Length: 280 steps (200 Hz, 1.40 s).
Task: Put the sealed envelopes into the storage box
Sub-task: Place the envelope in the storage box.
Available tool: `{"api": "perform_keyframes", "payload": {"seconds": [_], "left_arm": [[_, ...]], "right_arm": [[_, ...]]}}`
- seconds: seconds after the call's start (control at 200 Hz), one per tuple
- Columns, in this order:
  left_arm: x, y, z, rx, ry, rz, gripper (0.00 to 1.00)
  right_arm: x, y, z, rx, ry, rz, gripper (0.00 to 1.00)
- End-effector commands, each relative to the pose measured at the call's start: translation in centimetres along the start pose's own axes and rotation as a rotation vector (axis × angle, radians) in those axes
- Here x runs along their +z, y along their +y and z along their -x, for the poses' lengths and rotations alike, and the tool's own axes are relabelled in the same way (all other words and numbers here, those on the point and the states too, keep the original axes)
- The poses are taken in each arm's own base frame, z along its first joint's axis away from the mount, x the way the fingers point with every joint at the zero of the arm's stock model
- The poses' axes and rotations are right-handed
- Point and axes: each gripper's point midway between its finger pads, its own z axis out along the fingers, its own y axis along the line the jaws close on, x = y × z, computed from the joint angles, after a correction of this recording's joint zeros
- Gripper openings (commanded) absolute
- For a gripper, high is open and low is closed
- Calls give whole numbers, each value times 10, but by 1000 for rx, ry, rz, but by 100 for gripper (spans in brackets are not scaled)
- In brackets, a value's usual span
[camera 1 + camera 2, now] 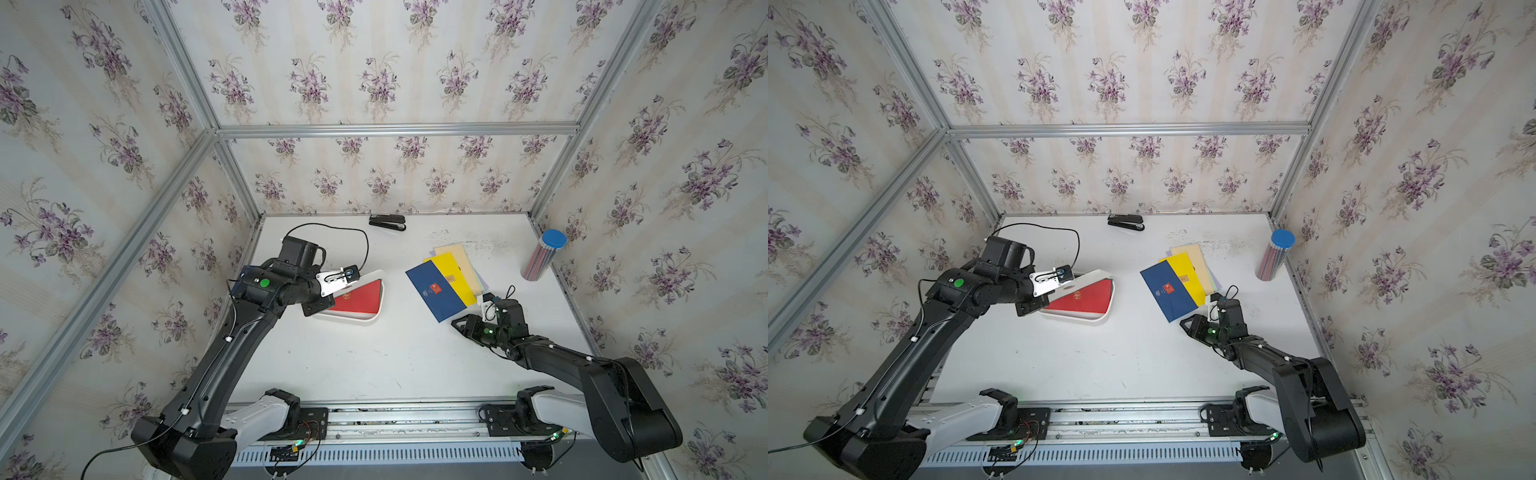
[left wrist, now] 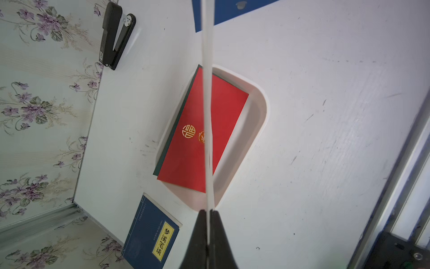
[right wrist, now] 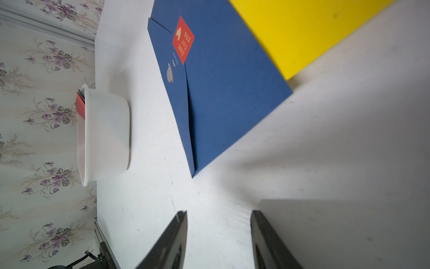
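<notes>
Here, your storage box sits left of the worktop's middle, with a red envelope lying flat inside. The left gripper hangs over the box's left end. Its fingers are pressed together on a white envelope, held edge-on above the red one.

The right gripper has its fingers apart, gripping nothing. It is low over bare worktop, just beside the near corner of a navy envelope. That one tops a fanned pile toward the right edge, over a yellow envelope and a cream envelope.

Only the left wrist view shows you a dark green envelope under the red one, and a blue book beside the box. A stapler lies at the far edge, and a pencil tube stands by the right edge. The near half of the worktop lies open between the arms.
</notes>
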Motion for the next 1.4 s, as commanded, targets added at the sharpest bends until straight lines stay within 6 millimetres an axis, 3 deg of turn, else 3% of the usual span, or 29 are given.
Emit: {"api": "perform_keyframes", "payload": {"seconds": [0.0, 0.21, 0.36, 0.545, 0.769, 0.819, 1.019, 1.104, 1.234, 1.314, 1.394], "left_arm": [[0, 8, 0, 110, -26, 20, 0], [22, 11, -15, 115, 51, -41, 0], [31, 5, -12, 129, 19, -91, 0], [56, 9, -33, 164, 143, -138, 0], [69, 15, -43, 206, 207, -152, 0], [83, 12, -48, 209, 226, -191, 0], [98, 13, -60, 233, 285, -213, 0], [106, 22, -63, 240, 308, -190, 14], [117, 32, -58, 248, 297, -164, 24], [122, 48, -52, 248, 281, -91, 36], [122, 65, -41, 229, 252, -25, 41]], "right_arm": [[1, -13, -12, 30, 41, -51, 50], [1, -15, -12, 35, 41, -57, 50], [1, -14, -12, 34, 41, -55, 50], [4, -14, -13, 36, 54, -53, 50], [4, -16, -15, 40, 60, -54, 50], [4, -15, -14, 40, 59, -52, 50], [6, -15, -15, 40, 70, -50, 50], [7, -15, -14, 43, 71, -50, 50], [9, -16, -14, 47, 82, -52, 50], [9, -16, -14, 47, 82, -50, 50], [10, -16, -15, 48, 85, -51, 50]]}}
